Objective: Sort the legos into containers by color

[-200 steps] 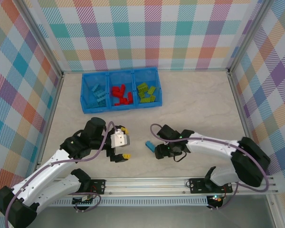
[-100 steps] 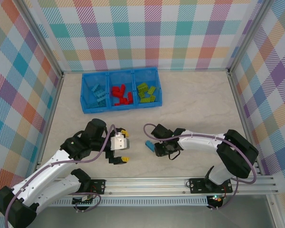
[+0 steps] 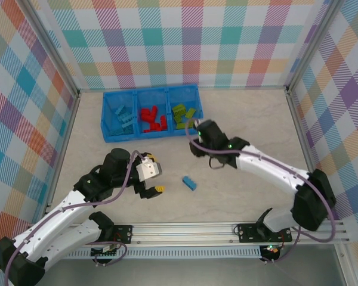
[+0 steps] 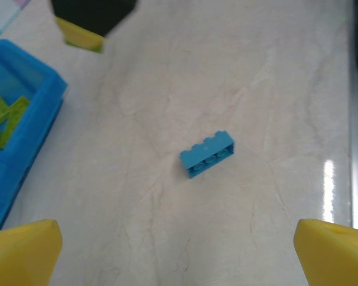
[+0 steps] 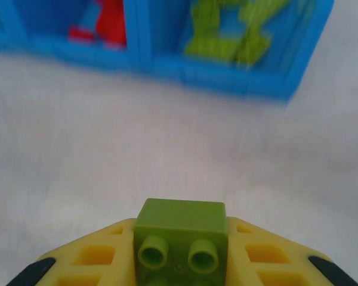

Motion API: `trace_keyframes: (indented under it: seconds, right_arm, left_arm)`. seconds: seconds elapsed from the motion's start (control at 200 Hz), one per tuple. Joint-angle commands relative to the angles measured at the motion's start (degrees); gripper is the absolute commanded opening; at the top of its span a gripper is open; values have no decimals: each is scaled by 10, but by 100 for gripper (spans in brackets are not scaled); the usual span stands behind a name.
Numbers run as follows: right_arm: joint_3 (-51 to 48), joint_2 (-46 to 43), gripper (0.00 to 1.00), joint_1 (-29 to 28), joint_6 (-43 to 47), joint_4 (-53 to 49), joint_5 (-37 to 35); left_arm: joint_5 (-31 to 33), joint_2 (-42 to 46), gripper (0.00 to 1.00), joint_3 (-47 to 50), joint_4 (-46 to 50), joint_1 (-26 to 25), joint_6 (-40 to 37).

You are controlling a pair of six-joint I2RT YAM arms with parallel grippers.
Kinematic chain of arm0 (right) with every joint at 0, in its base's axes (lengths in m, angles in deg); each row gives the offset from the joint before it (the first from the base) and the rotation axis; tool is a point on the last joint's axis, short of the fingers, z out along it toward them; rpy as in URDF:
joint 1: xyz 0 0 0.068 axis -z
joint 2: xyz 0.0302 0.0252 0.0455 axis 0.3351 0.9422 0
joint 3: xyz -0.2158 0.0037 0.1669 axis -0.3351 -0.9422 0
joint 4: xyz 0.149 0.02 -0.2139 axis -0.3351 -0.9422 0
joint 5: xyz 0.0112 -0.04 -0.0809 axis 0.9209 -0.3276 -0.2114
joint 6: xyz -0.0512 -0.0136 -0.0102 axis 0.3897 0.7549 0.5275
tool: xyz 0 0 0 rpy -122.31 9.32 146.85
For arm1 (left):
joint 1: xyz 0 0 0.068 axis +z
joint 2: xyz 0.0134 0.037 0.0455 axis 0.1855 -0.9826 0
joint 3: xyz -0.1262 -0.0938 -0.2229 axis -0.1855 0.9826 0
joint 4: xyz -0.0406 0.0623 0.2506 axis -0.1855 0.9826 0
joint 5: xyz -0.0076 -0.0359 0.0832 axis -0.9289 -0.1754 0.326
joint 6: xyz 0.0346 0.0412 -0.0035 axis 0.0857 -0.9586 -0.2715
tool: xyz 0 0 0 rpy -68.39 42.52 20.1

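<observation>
Gripping lime brick, R gripper hangs nr green end of tray; L gripper, jaws spread, left of blue brick.

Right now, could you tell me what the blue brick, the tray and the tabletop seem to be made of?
Blue brick: looks like hard moulded plastic, with a smooth, slightly shiny face, crisp edges and round studs.
Tray: probably plastic too, with an even bright blue colour and thin walls.
Tabletop: pale, marble-veined and glossy, with a glare streak. It could be stone or printed laminate; I cannot tell which.
</observation>
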State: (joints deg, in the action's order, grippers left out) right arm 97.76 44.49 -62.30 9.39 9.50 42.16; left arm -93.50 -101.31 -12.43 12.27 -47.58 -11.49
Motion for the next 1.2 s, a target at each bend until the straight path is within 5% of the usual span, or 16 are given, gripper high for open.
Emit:
trace_keyframes:
  seconds: [0.0,0.25,0.56,0.93,1.085,1.195]
  right_arm:
    - [77,85,13,41,84,71,3]
    - [250,272,15,83,93,89,39]
    - [377,351,44,90,91,30,50]
    - [312,208,58,97,101,-8,93]
    - [174,58,84,97,99,-16,192]
    - [53,-67,97,97,63,-17,233]
  left_arm:
    - [64,25,100,-3,-23,0,34]
    - [70,31,100,3,-22,0,23]
    - [84,14,100,-7,-21,0,54]
    - [223,-57,100,-115,15,19,347]
    - [205,-78,100,-165,54,19,458]
    - [233,-86,100,-153,58,19,654]
